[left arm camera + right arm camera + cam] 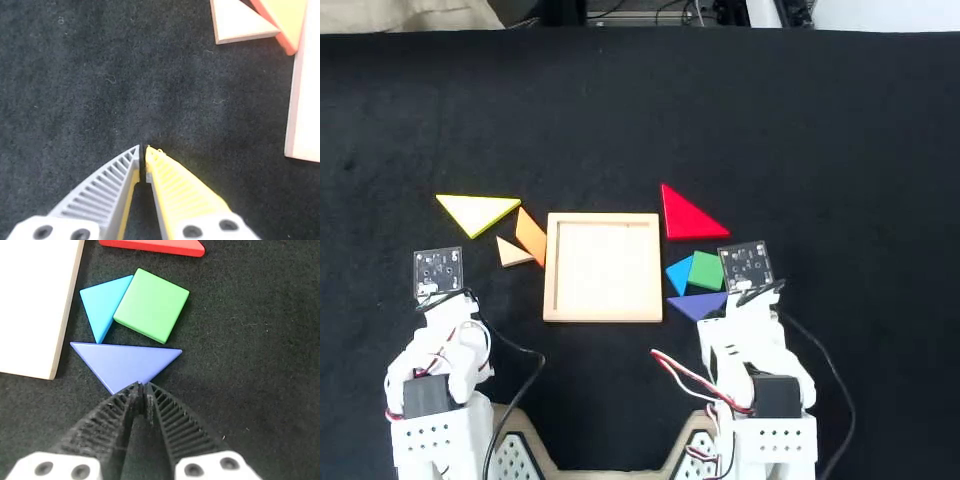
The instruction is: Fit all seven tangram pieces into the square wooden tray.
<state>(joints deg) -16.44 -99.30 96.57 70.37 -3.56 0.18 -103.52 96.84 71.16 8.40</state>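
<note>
Tray: square wooden tray [604, 268] sits mid-table on the black cloth [640, 120], with no piece in it. All seven are still to place.

Pieces, left of tray: yellow triangle [477, 211], orange parallelogram [531, 236], and small tan triangle [512, 252] close to the tray's left wall.
Right of tray: red triangle [687, 215], blue triangle [105, 302], green square [151, 305] and purple triangle [125, 362], bunched near the right wall. The green square touches the blue triangle. Whether it overlaps it or only abuts, I cannot tell.

Handling (judgement): thin, flat, rigid blocks, probably light, with smooth painted faces likely to slip. They lie flat on the cloth, so little side edge is exposed.
- Best hold is across two opposite edges, fingers pressed down into the cloth.
- On a triangle, grip from the long side to the opposite corner region, near the middle to stop it pivoting.
- Not fragile, but clustered neighbours will shift if nudged.

Left arm: folded back near its base, wrist pointing down. Left gripper [142, 149] is over bare cloth, near the tan triangle and beside the tray's near-left corner. Fingertips are together and hold nothing.

Right arm: same folded pose. Right gripper [143, 386] is at the purple triangle's near corner, fingers closed tip to tip, gripping nothing.
</note>
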